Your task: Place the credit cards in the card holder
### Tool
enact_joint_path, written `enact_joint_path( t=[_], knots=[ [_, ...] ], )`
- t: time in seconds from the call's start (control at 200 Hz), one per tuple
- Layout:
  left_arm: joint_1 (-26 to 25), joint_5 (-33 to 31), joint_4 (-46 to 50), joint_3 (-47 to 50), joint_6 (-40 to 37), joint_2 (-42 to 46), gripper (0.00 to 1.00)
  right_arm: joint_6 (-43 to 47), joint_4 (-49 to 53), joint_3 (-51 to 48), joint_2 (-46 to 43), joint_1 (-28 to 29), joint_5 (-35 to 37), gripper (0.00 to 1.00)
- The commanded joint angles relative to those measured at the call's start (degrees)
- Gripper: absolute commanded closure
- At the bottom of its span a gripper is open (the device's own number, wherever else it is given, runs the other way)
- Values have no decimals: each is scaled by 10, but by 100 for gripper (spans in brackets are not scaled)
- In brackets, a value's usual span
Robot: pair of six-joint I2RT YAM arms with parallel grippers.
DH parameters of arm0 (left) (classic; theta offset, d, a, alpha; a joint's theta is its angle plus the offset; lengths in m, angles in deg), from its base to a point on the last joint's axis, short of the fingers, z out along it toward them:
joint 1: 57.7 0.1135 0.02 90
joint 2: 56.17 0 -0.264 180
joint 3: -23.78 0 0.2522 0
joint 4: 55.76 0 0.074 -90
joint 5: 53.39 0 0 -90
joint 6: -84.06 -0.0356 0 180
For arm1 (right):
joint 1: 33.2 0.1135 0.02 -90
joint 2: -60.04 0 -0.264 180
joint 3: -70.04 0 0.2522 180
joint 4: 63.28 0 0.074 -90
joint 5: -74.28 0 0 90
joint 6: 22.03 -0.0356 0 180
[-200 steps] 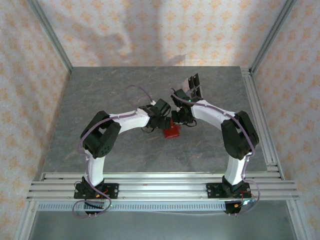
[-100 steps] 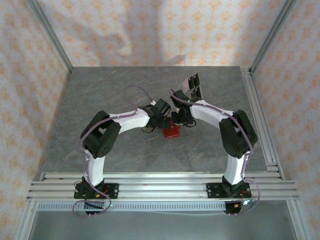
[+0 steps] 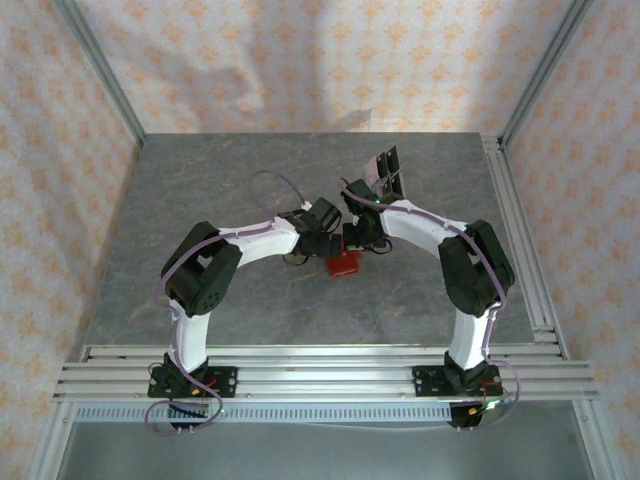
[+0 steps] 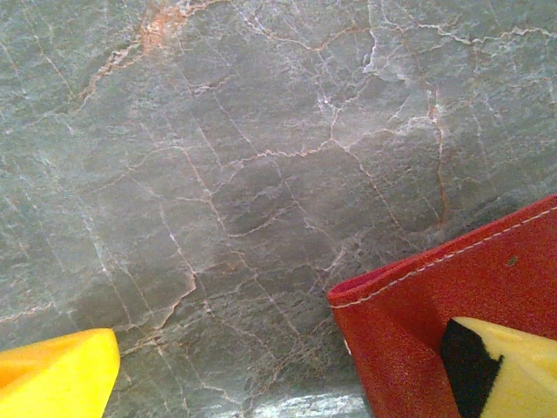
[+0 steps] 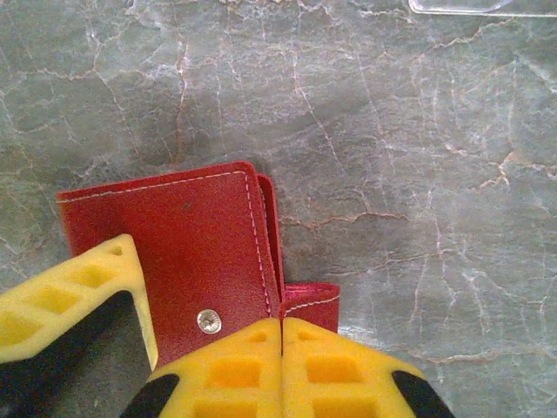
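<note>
The red card holder (image 3: 343, 266) lies mid-table between both arms. In the right wrist view my right gripper (image 5: 281, 324) is shut, its yellow fingertips pinching the right edge of the card holder (image 5: 200, 235) beside the metal snap (image 5: 207, 320). My left gripper (image 4: 278, 348) stands open. One of its fingers (image 4: 513, 370) rests on the card holder (image 4: 409, 313), the other (image 4: 52, 379) hangs over bare table. Several dark credit cards (image 3: 388, 168) stand in a clear plastic stand behind the right gripper (image 3: 356, 244).
The table is grey marble-patterned stone (image 3: 220, 190), with aluminium rails along its right side (image 3: 520, 240) and near edge (image 3: 320, 365). A corner of the clear stand (image 5: 470, 7) shows at the top of the right wrist view.
My right gripper's jaws have closed the last bit. Both arms and the card holder stay where they were.
</note>
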Motion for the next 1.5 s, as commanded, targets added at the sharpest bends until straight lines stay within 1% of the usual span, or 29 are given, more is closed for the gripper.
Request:
enact_joint_path(
  t=[0.0, 0.12, 0.28, 0.385, 0.596, 0.981, 1.221, 1.431, 1.446, 1.496],
  knots=[
    [3, -12, 20, 14, -10, 2, 4, 6, 19, 17, 3, 1, 17, 100],
    [3, -13, 19, 15, -11, 3, 4, 1, 9, 12, -6, 0, 5, 100],
    [3, -13, 19, 16, -11, 4, 4, -14, -17, 0, -17, -4, -43, 100],
    [3, -11, 17, 17, -10, 3, 4, -26, -31, -4, -15, -4, -74, 100],
    [3, -13, 19, 17, -12, 4, 4, -44, -55, -14, -3, -7, -105, 100],
    [3, -11, 19, 18, -11, 5, 4, -60, -82, -30, 27, -7, -121, 100],
    [3, -8, 19, 15, -9, 9, 4, -66, -100, -47, 50, -8, -118, 100],
    [5, -17, 25, 10, -10, 32, 4, -68, -104, -57, 48, -11, -115, 100],
    [7, -18, 26, 9, -10, 48, 4, -68, -104, -57, 48, -11, -114, 100],
    [10, -22, 28, 8, -8, 59, 4, -67, -104, -57, 48, -11, -114, 100]
  ],
)
